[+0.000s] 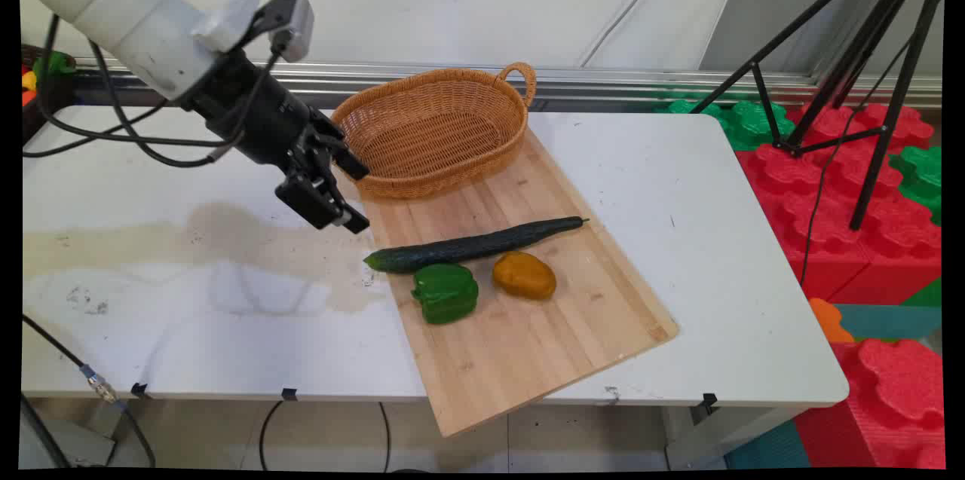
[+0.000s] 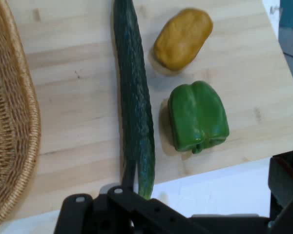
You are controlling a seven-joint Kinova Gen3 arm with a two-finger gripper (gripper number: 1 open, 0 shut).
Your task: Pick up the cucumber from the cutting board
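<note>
The claw (image 1: pixel 343 190), jaws spread and empty, hangs above the wooden board's (image 1: pixel 528 329) edge, the cucumber (image 1: pixel 471 245) just beyond it with its blunt end nearest and long axis running away across the board.

Overhead table view; close hand view, shared cucumber (image 1: pixel 473 245) (image 2: pixel 135 97)

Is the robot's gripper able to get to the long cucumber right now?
Probably yes. The gripper hangs open above the board's edge, just beyond the cucumber tip. Nothing lies between them; the green pepper and the potato sit on its far side.
</note>
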